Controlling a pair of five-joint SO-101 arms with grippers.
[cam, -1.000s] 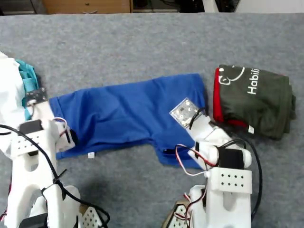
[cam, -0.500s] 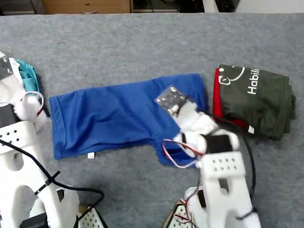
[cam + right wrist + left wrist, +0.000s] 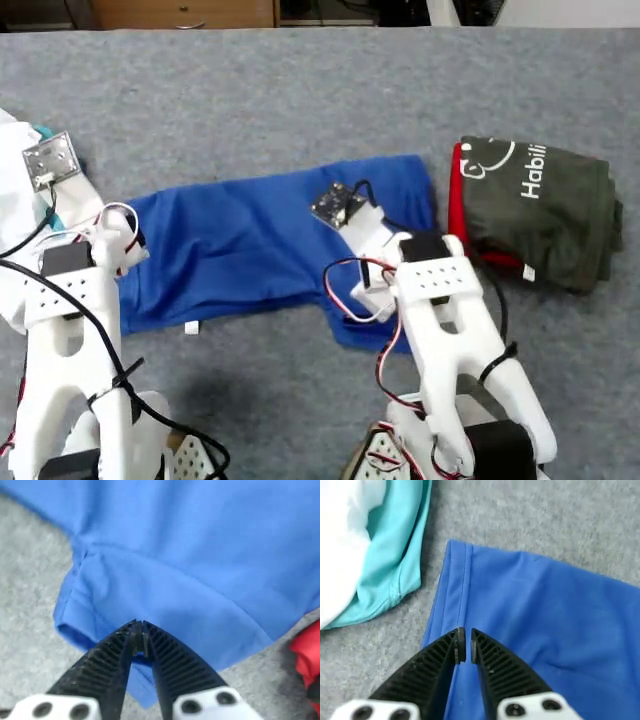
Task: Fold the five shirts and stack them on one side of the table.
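While pressed together, the left end effector (image 3: pixel 464 645) hangs over the edge of the blue shirt (image 3: pixel 545 620). The right end effector (image 3: pixel 138 639), also pressed together, hangs over its sleeve (image 3: pixel 100 600).

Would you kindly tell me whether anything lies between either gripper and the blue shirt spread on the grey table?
Nothing visible stands in the way. The left gripper hangs directly over the hemmed edge of the blue cloth shirt, and the right gripper directly over its sleeve, with bare cloth beneath each.
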